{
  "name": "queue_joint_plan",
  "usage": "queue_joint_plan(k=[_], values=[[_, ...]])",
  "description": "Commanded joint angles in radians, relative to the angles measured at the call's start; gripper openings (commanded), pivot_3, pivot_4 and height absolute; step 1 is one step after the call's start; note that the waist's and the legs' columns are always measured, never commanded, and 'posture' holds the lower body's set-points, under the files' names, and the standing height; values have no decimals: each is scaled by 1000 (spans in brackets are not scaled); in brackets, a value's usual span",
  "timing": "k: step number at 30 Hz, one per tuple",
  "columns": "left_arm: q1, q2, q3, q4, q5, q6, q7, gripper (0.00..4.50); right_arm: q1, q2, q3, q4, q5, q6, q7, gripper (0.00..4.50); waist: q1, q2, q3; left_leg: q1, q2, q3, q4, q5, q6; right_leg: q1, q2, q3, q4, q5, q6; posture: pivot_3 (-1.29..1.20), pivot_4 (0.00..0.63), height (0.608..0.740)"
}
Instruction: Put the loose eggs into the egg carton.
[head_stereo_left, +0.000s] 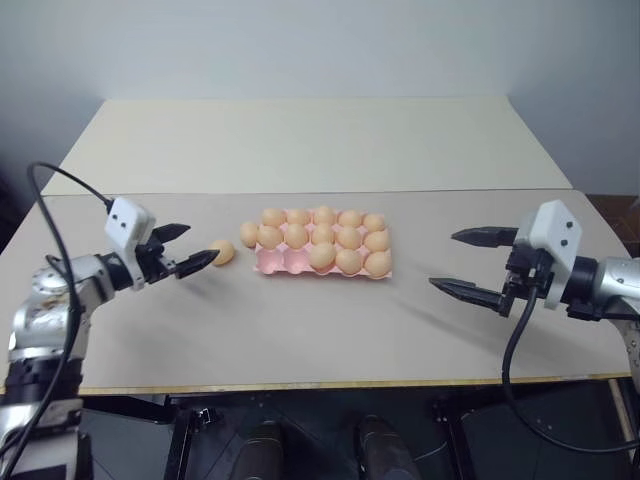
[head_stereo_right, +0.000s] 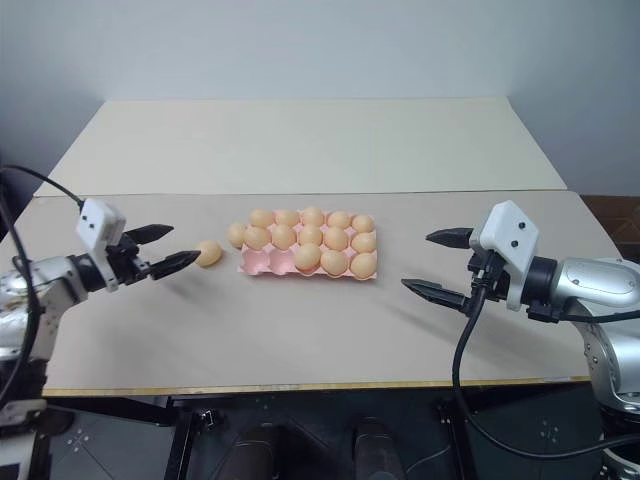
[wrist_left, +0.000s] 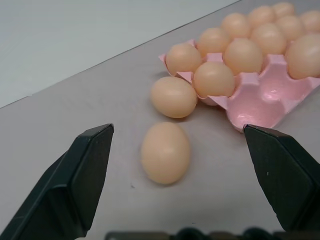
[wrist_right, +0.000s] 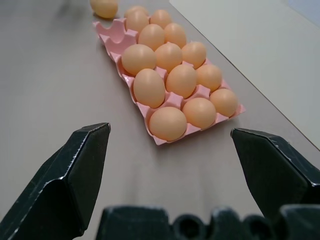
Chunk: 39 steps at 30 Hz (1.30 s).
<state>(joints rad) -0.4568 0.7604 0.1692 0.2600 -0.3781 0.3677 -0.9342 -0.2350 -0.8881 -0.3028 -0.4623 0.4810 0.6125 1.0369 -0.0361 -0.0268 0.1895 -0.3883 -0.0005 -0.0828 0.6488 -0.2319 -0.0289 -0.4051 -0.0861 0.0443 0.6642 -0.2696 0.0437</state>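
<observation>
Two loose eggs lie on the grey table (head_stereo_left: 330, 330) off the left end of the egg carton (head_stereo_left: 272, 262). One loose egg (head_stereo_left: 249, 234) sits touching or just beside the carton's left edge; the other loose egg (head_stereo_left: 222, 252) lies a bit farther out from the carton, apart from the first. Carton is pink, mostly full of tan eggs, with empty cups at its near-left corner. Left gripper (head_stereo_left: 183, 248) hovers just left of the outer egg, fingers spread wide, holding nothing; in the left wrist view that egg (wrist_left: 165, 152) sits between the two black fingers (wrist_left: 82, 175), not touched. Right gripper (head_stereo_left: 468, 262) hangs well to the right of the carton, above the table, fingers spread wide and empty; in the right wrist view the carton (wrist_right: 111, 31) lies ahead of it, lengthwise. Second, cream tabletop (head_stereo_left: 300, 140) butts against the grey one beyond the carton.
</observation>
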Motion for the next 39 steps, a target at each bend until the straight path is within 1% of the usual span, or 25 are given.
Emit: queue_joint_plan(k=[1,6,9,10,12,15,19,23,26,28,31,33,39], values=[[-91,-32,-54,141,69,-80,-5,4500,0,-29,-43,-48,35,-5,-10,4486,0,0,0,0,0,0,0,0,0,0,0,0,0,0,0,0,150,740],[-176,-87,-131,345,162,-166,1,4500,23,-43,-72,-85,58,9,-28,4486,-3,0,0,-1,0,0,1,0,0,0,0,0,0,0,0,0,150,740],[-213,-113,-148,447,199,-212,6,3935,23,-45,-81,-92,74,17,-47,4500,0,-1,0,-1,-1,-1,3,0,0,1,0,-1,0,0,1,0,150,740],[-222,-119,-146,471,205,-225,10,3679,23,-48,-82,-92,77,17,-51,4500,1,-1,-1,-1,-1,-1,3,0,0,1,0,-1,0,0,1,0,150,740],[-234,-127,-137,501,206,-236,9,3007,22,-54,-83,-92,85,17,-58,4500,1,-1,-1,-1,-1,-1,3,0,0,1,0,-1,0,1,1,0,150,740],[-219,-121,-117,482,196,-248,5,2155,21,-60,-83,-90,95,18,-64,4500,1,-1,-1,-1,-1,-1,3,0,0,1,0,-1,0,1,1,0,150,740],[-169,-84,-88,401,184,-240,-5,2155,27,-64,-75,-88,102,10,-72,4500,-4,-1,-1,-1,-1,-1,3,0,0,1,-1,0,0,1,1,0,150,740],[-54,14,-21,176,115,-185,-85,2155,40,-63,-73,-92,107,2,-73,4500,-12,-1,-1,-1,0,-1,3,0,0,0,0,0,1,1,1,0,150,740],[-23,39,10,-16,28,-109,-126,2155,45,-58,-62,-87,99,-12,-77,4500,-5,-1,-1,-1,0,-1,3,0,0,0,0,0,1,0,1,0,150,740],[-39,17,5,-119,-20,-35,-109,2155,35,-53,-47,-83,95,-16,-87,4500,11,-1,-1,-1,-1,-1,4,0,0,2,-2,-1,0,0,1,0,150,740],[-83,-41,-72,-195,-22,-1,-110,2155,24,-49,-31,-89,100,-20,-97,4500,28,-1,-1,-1,-2,-1,6,0,0,3,-3,-1,0,1,3,0,150,740],[-123,-90,-131,-191,-5,1,-118,2155,28,-52,-31,-94,100,-22,-97,4500,28,-1,-1,-2,-3,-1,7,0,0,3,-3,-1,-1,1,4,0,150,740],[-230,-220,-268,-73,70,-40,-123,2155,51,-55,-58,-125,107,-10,-116,4500,15,-2,-1,-5,-2,-1,11,-1,2,1,-1,-1,0,1,4,0,150,740]])
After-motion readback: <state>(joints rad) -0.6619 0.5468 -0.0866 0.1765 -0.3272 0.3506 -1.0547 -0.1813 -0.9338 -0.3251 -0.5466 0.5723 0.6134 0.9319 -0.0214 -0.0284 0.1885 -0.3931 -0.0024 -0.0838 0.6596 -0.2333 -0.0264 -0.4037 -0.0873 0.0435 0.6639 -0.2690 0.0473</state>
